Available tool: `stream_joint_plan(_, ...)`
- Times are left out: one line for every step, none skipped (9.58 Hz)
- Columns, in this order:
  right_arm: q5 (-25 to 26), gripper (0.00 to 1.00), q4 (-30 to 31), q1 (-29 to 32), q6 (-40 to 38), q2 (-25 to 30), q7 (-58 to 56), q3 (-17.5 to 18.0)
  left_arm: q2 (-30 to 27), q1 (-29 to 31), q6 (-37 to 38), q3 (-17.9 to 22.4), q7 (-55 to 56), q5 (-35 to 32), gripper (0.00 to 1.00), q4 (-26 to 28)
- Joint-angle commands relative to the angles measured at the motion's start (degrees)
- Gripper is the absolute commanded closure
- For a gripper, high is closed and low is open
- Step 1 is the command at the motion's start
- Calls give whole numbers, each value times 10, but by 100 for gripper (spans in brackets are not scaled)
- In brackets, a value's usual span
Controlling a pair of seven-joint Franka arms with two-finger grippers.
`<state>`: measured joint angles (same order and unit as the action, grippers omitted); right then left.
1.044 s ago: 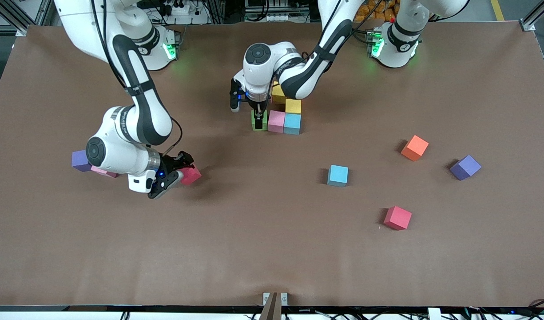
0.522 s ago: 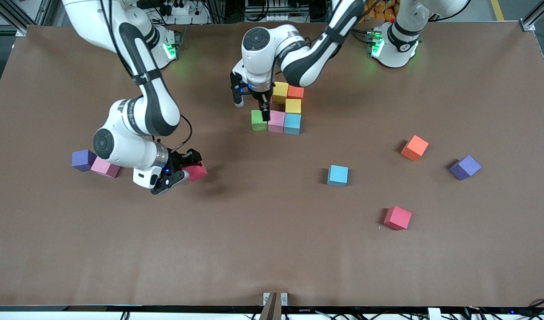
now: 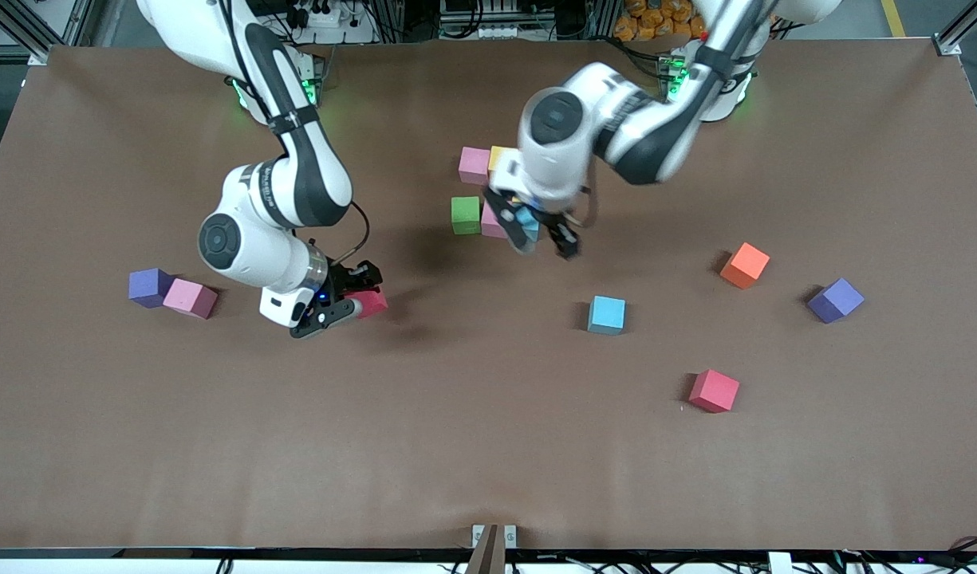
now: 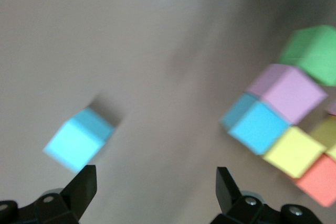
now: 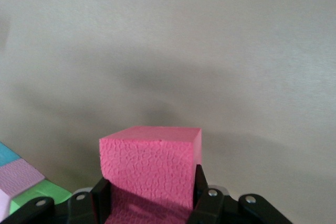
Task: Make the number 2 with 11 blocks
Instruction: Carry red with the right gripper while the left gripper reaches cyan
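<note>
My right gripper (image 3: 352,304) is shut on a red block (image 3: 369,303), whose textured face (image 5: 152,169) fills the space between its fingers well above the table. A cluster of blocks lies mid-table: green (image 3: 465,215), pink (image 3: 474,164), yellow (image 3: 498,155), and another pink (image 3: 490,225) and a light blue (image 3: 526,220) half hidden under my left hand. My left gripper (image 3: 538,233) hangs open and empty over that cluster's edge. In the left wrist view the cluster's light blue (image 4: 257,127), pink (image 4: 287,90), green (image 4: 312,51) and yellow (image 4: 294,150) blocks lie beside the open gripper (image 4: 156,182).
Loose blocks lie toward the left arm's end: light blue (image 3: 607,315), orange (image 3: 745,265), red (image 3: 714,391), and a purple cube (image 3: 835,300). Toward the right arm's end a pink block (image 3: 190,298) touches another purple cube (image 3: 150,287).
My left gripper has lifted off the green block and swung across the cluster toward the left arm's end. My right gripper has carried the red block closer to the cluster.
</note>
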<state>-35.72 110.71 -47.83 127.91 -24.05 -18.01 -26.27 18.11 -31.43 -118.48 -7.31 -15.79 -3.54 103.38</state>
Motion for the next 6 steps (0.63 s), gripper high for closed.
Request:
stream_joint_plan(10,79,13,-59,23,11,69,-23,-31,63,10,25,-3,11,0,-2)
stream_joint_plan(10,79,17,-87,39,10,96,-33,-32,79,10,41,-1,15,0,-12)
stream_joint_plan(10,79,20,-109,57,8,130,-38,-30,83,21,60,3,36,0,-13)
stream_joint_plan(10,79,33,-134,86,8,164,-40,-26,83,21,73,15,73,0,-12)
stream_joint_plan(10,79,49,-160,120,4,196,-41,-26,83,21,79,72,78,0,-12)
stream_joint_plan(10,80,58,-179,149,0,233,-40,-18,74,19,80,137,75,0,-12)
